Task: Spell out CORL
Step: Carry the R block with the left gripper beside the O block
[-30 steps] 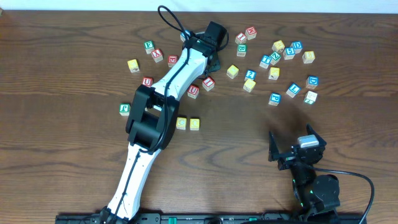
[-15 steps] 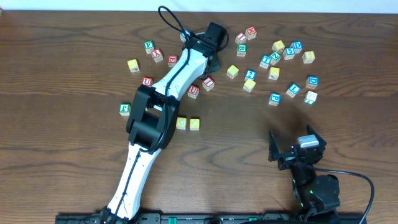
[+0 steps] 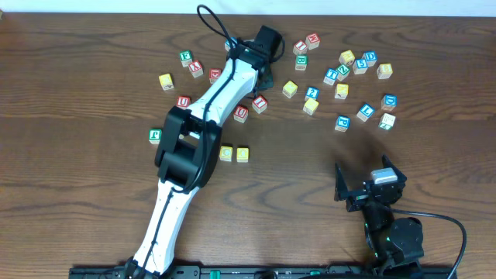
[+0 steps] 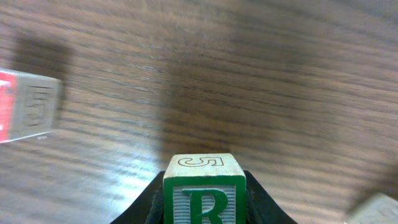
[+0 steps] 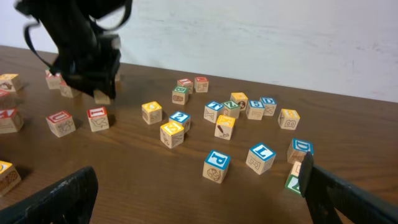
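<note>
Wood, small and square-edged: the R cube (image 4: 204, 163) looks light and stiff, with nothing to crush, though its smooth painted faces could slip or twist under a weak pinch. The best hold, I judge, is flat on two opposite sides with the pads centred. That is how it sits now, between the dark fingers of the left tool (image 4: 205, 202), which is clamped on its sides, green R facing the wrist camera. It is at the far side of the worktop (image 3: 77, 201), among scattered cubes; whether it is clear of the wood I cannot tell. A red-lettered cube (image 4: 25, 106) lies just off to one side. Near the middle, two yellow cubes (image 3: 225, 153) sit side by side, and the R likely belongs next to them. The blue L cube (image 5: 261, 157) lies in the right-hand scatter. The right tool (image 5: 198, 180) is raised near the front edge, fingers spread wide, nothing between them.
</note>
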You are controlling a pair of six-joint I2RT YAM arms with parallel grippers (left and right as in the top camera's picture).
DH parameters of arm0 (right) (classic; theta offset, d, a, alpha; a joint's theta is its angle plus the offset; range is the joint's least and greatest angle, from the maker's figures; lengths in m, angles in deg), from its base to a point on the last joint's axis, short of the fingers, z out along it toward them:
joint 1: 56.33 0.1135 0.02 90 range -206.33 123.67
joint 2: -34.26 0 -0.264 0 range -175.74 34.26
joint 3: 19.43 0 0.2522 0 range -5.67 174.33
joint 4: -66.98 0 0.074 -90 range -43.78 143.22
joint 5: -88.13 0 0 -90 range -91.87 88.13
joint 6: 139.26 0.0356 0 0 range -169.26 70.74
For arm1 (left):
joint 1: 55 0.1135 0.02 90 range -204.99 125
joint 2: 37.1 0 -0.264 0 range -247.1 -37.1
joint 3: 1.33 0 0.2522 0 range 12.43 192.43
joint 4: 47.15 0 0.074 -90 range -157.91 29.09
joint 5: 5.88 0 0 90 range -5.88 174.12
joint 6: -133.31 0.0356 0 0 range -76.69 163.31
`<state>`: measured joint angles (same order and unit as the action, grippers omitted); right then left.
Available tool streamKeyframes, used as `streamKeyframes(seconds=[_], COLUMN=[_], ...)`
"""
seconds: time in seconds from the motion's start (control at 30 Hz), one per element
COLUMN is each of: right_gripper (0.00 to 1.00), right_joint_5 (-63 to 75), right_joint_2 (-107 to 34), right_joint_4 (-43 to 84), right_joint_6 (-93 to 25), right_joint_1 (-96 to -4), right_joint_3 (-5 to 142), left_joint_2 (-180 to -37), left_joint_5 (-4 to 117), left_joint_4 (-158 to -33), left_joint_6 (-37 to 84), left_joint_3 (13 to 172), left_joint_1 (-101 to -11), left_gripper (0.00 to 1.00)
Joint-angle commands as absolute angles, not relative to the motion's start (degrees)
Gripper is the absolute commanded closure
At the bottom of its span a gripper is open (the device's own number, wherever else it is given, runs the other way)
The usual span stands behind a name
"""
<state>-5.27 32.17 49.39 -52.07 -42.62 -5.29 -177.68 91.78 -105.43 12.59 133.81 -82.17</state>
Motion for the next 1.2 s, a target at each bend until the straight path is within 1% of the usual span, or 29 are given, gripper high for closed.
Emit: streamKeyframes(seconds=[0.0, 0.13, 0.2, 0.37, 0.53, 0.77, 0.87, 1.07, 1.17], right_gripper=[0.01, 0.01, 0.01, 0.01, 0.01, 0.01, 0.01, 0.01, 0.01], right_joint_5=[-5.34, -5.34, -5.34, -5.34, -5.34, -5.34, -5.36, -5.34, -5.34], right_joint_2=[32.48, 32.48, 32.48, 32.48, 32.48, 32.48, 32.48, 32.48, 32.48], right_joint_4=[49.17, 49.17, 49.17, 49.17, 49.17, 49.17, 49.17, 49.17, 49.17], right_joint_6=[-52.77, -52.77, -52.77, -52.75, -52.77, -52.77, -52.77, -52.77, -52.77], right_joint_1=[-42.95, -42.95, -42.95, -42.95, -42.95, -42.95, -42.95, -42.95, -42.95], right_joint_3=[-5.35, -5.35, -5.35, -5.35, -5.35, -5.35, -5.35, -5.35, -5.35], left_joint_2=[-168.93, -161.96, -159.25, -156.26, -155.29, -152.28, -148.76, -133.52, -123.84], left_joint_5=[92.33, 92.33, 92.35, 94.56, 97.42, 98.32, 98.32, 97.73, 89.4], left_joint_4=[-108.07, -116.4, -120.86, -129.32, -132.68, -133.01, -132.79, -122.91, -112.99], left_joint_6=[17.66, 19.45, 20.52, 22.49, 20.94, 20.11, 20.07, 18.1, 16.2], left_joint_3=[133.57, 133.57, 133.57, 133.55, 133.38, 130.58, 125.05, 103.28, 90.87], left_joint_1=[-82.35, -82.48, -83.0, -86.31, -91.94, -98.15, -98.63, -98.35, -98.35], left_gripper=[0.81, 0.81, 0.92, 0.92, 0.92, 0.92, 0.92, 0.92, 0.92])
